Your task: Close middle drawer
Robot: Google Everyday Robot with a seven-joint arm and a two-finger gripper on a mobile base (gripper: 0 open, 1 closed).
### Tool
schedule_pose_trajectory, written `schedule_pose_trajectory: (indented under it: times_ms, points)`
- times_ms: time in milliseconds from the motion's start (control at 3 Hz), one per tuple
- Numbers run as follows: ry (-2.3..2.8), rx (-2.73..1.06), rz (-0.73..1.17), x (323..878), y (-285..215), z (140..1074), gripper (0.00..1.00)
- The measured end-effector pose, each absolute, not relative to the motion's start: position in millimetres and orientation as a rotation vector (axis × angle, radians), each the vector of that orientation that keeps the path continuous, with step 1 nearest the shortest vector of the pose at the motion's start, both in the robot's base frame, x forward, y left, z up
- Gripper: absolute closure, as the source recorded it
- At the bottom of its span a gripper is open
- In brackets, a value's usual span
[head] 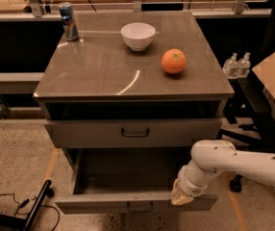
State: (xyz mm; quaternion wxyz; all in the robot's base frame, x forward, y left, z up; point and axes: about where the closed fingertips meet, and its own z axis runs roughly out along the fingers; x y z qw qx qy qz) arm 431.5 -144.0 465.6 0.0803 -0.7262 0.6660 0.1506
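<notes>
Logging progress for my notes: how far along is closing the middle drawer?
Only a little looks done so far: the middle drawer stands pulled far out, its inside open to view. In hand: the gripper sits at the drawer's front panel, right of the handle. Left: push the drawer fully in.

No readable text; tool point(181, 199) at front of middle drawer point(99, 204).

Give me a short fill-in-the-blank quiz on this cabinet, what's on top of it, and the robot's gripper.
1. On the cabinet top, the round fruit beside the white bowl is an ____.
2. The middle drawer is ____, not shut.
3. The gripper sits at that drawer's ____ panel.
Missing words: orange, open, front.
</notes>
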Motion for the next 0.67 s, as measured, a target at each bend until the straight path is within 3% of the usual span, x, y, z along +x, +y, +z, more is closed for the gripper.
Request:
schedule_pose_trajectory:
  times_ms: [667]
  points:
    - [1.996,-2.161,0.481,400,-144,463,1.0]
